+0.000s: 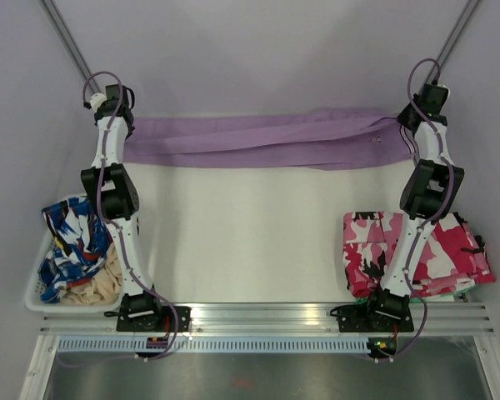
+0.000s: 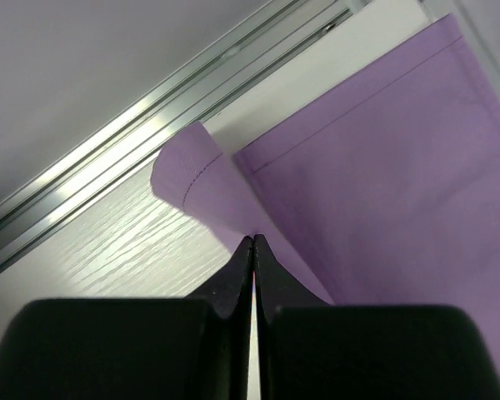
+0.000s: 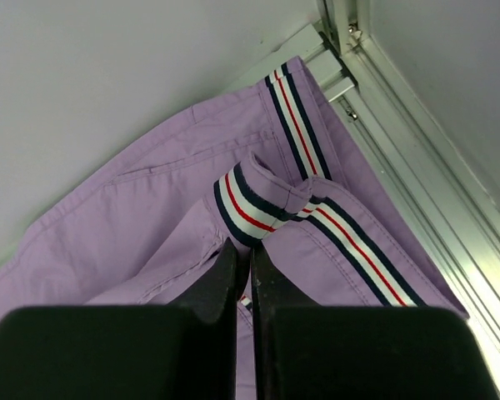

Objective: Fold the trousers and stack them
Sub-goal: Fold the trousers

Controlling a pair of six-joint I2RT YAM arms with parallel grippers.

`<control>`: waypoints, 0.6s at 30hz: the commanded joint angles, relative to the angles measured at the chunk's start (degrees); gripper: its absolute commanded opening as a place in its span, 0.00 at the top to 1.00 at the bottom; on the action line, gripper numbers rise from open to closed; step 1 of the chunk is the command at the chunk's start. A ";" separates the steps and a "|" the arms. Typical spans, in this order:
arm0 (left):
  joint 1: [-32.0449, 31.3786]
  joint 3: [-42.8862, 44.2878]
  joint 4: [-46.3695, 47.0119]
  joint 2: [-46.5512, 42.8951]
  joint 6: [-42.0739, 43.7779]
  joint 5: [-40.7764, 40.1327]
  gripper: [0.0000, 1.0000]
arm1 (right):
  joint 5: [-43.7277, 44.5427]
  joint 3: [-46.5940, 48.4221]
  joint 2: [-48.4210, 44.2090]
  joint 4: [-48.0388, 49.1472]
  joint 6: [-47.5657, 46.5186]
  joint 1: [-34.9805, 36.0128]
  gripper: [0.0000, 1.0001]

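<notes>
At the far edge of the table [image 1: 233, 233], the left gripper [image 2: 252, 243] is clenched on the trousers [image 1: 258, 142]. Its jaws are pressed together on a fold of thin lilac cloth just beside a curled hem [image 2: 187, 171]. The right gripper [image 3: 243, 248] is likewise clamped on the trousers at the other end, pinching the cloth where the striped waistband [image 3: 350, 242] doubles over on itself. Between the two grippers the trousers lie stretched lengthwise along the back of the table, legs to the left and waist to the right, with loose folds running along them. A metal rail [image 2: 108, 167] runs just beyond the hem. Nearer the arm bases, well apart from the trousers, a folded camouflage garment [image 1: 442, 250] lies on the right. On the left a white basket [image 1: 35, 293] holds blue-and-white clothes [image 1: 71, 246] and a beige cloth [image 1: 96, 287].
</notes>
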 commanded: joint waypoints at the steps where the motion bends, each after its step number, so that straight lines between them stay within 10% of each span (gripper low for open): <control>1: 0.64 2.89 10.51 1.42 -2.63 -0.28 0.98 | -1.20 3.16 2.06 8.16 1.10 -0.77 0.95; 12: 0.29 2.80 20.18 6.60 -6.67 5.44 0.84 | -1.29 6.67 9.79 14.40 4.08 0.02 0.82; 14: 0.29 2.89 20.97 6.52 -6.85 5.17 0.55 | -1.64 7.28 10.67 17.46 5.22 0.20 0.60; 18: 0.29 2.98 23.69 5.03 -6.15 4.47 0.30 | -3.31 12.98 12.95 19.50 7.34 1.42 0.07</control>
